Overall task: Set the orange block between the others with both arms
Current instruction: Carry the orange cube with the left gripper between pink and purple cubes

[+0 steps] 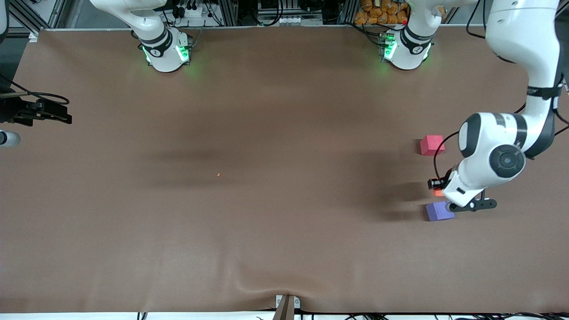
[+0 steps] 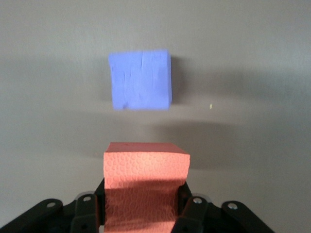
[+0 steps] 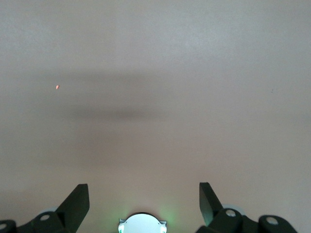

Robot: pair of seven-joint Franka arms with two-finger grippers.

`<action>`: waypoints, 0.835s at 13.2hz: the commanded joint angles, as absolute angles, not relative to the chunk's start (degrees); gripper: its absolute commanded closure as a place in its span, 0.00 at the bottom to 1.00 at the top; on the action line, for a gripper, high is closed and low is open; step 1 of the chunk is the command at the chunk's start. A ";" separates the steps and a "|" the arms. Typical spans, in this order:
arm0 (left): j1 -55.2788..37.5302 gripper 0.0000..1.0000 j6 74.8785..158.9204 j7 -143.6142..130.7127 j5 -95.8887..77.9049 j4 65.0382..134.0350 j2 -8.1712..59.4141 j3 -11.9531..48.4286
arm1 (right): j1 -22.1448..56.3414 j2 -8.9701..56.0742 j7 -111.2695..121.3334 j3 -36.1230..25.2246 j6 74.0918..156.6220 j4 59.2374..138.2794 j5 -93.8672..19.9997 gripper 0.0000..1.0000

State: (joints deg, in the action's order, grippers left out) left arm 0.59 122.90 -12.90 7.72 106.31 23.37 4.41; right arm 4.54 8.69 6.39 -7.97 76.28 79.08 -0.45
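My left gripper (image 2: 143,204) is shut on the orange block (image 2: 146,165), one finger pressed on each side face. In the front view only a sliver of the orange block (image 1: 439,193) shows under the left wrist, with the left gripper (image 1: 441,189) over the table between the two other cubes. The purple-blue cube (image 1: 440,211) (image 2: 141,80) lies just nearer the front camera. The pinkish-red cube (image 1: 432,145) lies farther from it. My right gripper (image 1: 62,112) (image 3: 143,194) waits open and empty at the right arm's end of the table.
A tiny orange speck (image 1: 218,174) (image 3: 57,87) lies on the brown table (image 1: 284,249) near its middle. A small bracket (image 1: 286,304) sits at the table's front edge. Cables and a pile of orange items (image 1: 382,11) lie past the bases.
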 commanded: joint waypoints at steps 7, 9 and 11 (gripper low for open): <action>12.92 1.00 140.09 -12.30 6.86 122.43 18.54 13.18 | 4.83 8.53 6.59 -8.17 76.03 78.49 0.79 0.00; 13.09 1.00 141.58 -12.39 6.86 122.34 20.03 13.18 | 4.92 8.53 6.59 -8.17 76.03 78.49 0.79 0.00; 13.80 1.00 144.30 -12.39 6.94 122.08 22.40 13.18 | 5.01 8.53 6.59 -8.17 76.03 78.49 0.79 0.00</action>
